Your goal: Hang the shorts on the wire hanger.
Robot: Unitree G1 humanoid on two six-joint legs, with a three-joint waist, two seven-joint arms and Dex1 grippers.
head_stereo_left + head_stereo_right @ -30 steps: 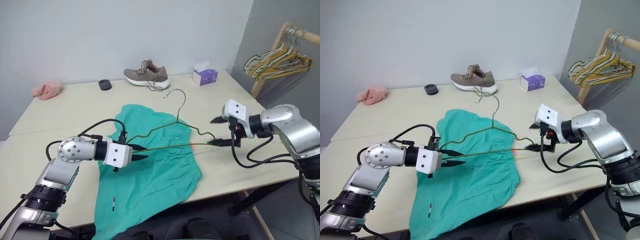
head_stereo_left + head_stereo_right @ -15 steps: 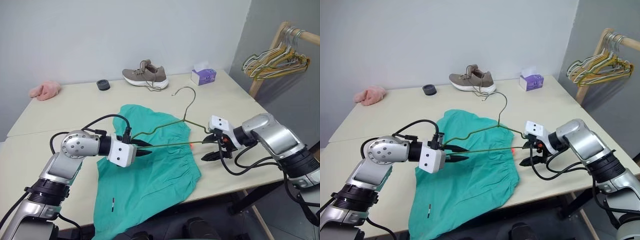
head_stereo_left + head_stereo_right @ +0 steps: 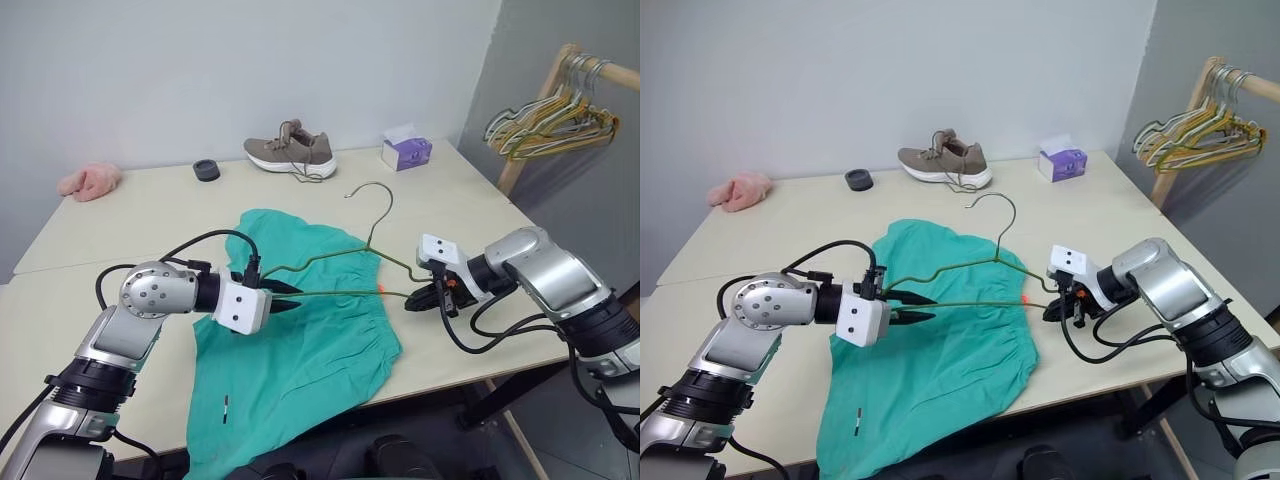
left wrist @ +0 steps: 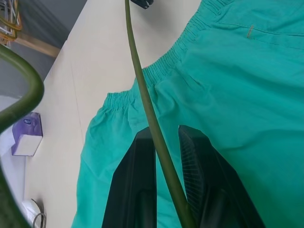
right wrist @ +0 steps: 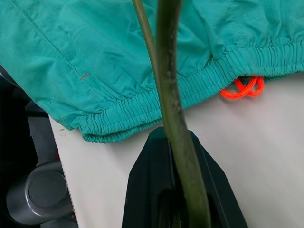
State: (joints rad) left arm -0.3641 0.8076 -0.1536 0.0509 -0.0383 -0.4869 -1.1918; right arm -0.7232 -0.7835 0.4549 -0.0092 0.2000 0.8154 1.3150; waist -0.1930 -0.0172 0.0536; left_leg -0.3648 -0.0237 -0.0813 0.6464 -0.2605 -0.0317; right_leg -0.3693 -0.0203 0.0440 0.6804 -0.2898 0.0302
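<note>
The shorts [image 3: 300, 350] lie flat in the lower middle of the frame, legs hanging over the near tabletop [image 3: 480, 330] edge, waistband to the right with the orange drawstring [image 5: 242, 88] just past it. Above them the hanger [image 3: 340, 275] is held at both ends of its bottom bar, hook pointing to the upper right. The left end effector [image 3: 285, 300], lower left of centre, is closed on the left end of the bar, the wire running between its fingers [image 4: 194, 175]. The right end effector [image 3: 425, 297], right of centre, is clamped shut on the right corner of the wire.

The step in hand looks like getting a two-handed hold on the hanger before the shorts go on. To do it well, keep both grips firm so the thin wire does not twist, hold the bar level, and lift it clear of the cloth without snagging the waistband. One end effector will then need to free itself to feed the fabric over the bar.

Far off, a shoe [image 3: 292, 153] and tissue box [image 3: 406, 152] sit well clear.
</note>
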